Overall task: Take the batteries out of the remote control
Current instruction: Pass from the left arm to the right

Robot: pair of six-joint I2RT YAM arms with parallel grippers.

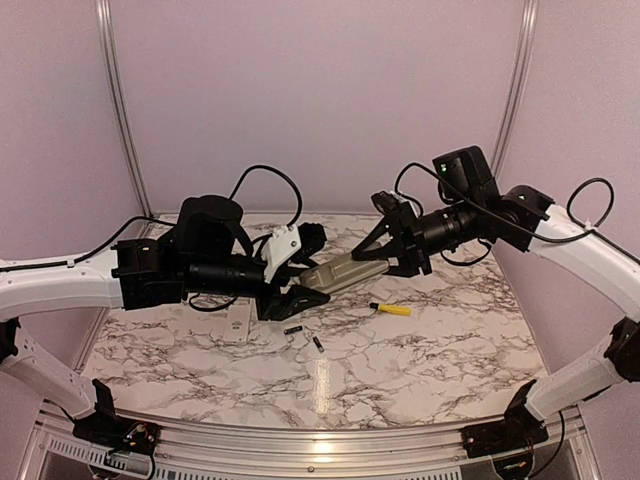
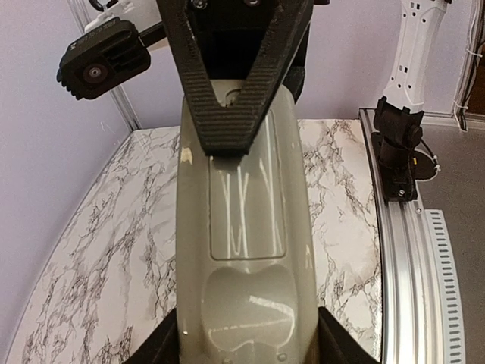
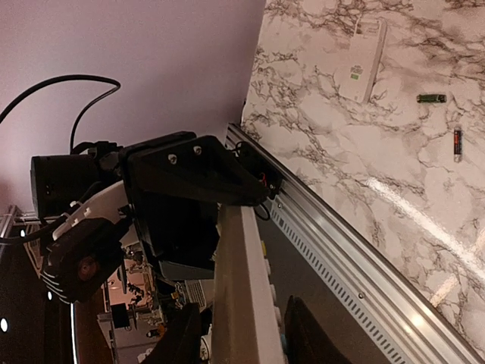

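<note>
Both arms were up off the white marble-patterned table (image 1: 450, 350), sharing one long grey-beige plastic remote control (image 1: 340, 272) in mid-air between them. The left gripper (image 2: 246, 347) was clamped on the near end, a black finger pressed to each long edge, and the smooth back panel faced its camera. At the other end the right gripper (image 3: 244, 334) straddled the remote across its thin side. One ribbed black finger (image 2: 231, 114) lay flat on the back. Whether those jaws had actually pinched tight, I couldn't tell.

And the batteries were already out! The first slim dark battery (image 1: 292, 329) lay on the marble directly below the left gripper. The second slim dark battery (image 1: 319, 344) lay just beside it, a touch nearer the arm bases, and the two were not touching. A pale flat rectangular cover plate (image 1: 238, 322) sat under the left wrist. A yellow-handled screwdriver (image 1: 392, 309) rested on the table beneath the right gripper.
</note>
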